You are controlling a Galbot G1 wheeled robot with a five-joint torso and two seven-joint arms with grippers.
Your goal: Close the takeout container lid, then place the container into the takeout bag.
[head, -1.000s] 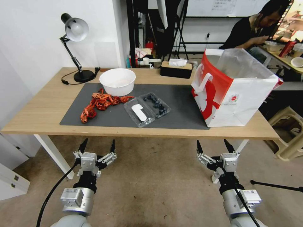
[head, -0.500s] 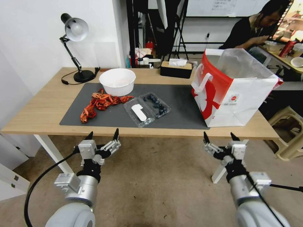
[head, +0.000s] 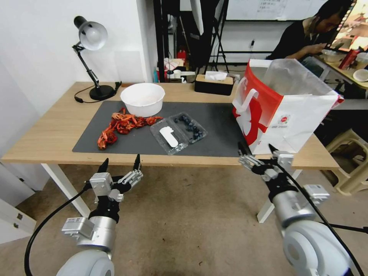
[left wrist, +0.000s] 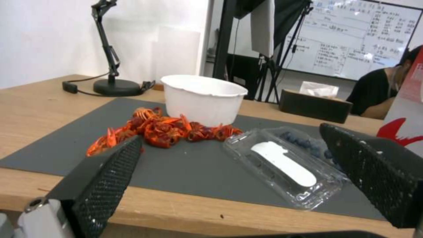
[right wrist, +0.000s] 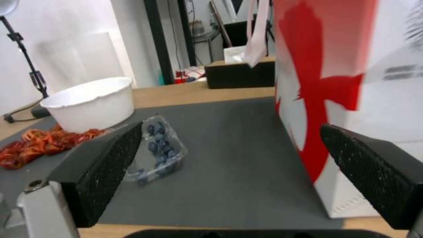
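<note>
**Container open on the mat, both my grippers short of it**

Container [head: 178, 132] is lying flat open in the middle of the dark mat [head: 214, 115], blueberries in the half toward the bag. The lid [head: 169, 136] is folded back on the mat on the side nearer the table's front edge, white label face up. In my left wrist view the lid [left wrist: 282, 164] is right ahead, between my two fingers, with the berries behind it.

Just beside the container, toward my left, there's a pile of red crayfish [head: 122, 125], and a white bowl [head: 142, 99] is touching the back of that pile. The bag [head: 283, 111] stands upright on the right end of the table [head: 46, 134], mouth open with the clear liner sticking up, a white handle hanging down its red side. It's well apart from the container.

My left gripper [head: 119, 163] is in front of and above the front edge of the table, fingers spread wide, nothing in them. My right gripper [head: 256, 147] is up at the table's front edge, just in front of the bag's near corner, fingers also spread and holding nothing. Its wrist view has the bag [right wrist: 348, 82] close on one side and the berries [right wrist: 159, 148] on the other.

Lamp [head: 90, 53] and tissue box [head: 214, 83] are at the back of the table.
</note>
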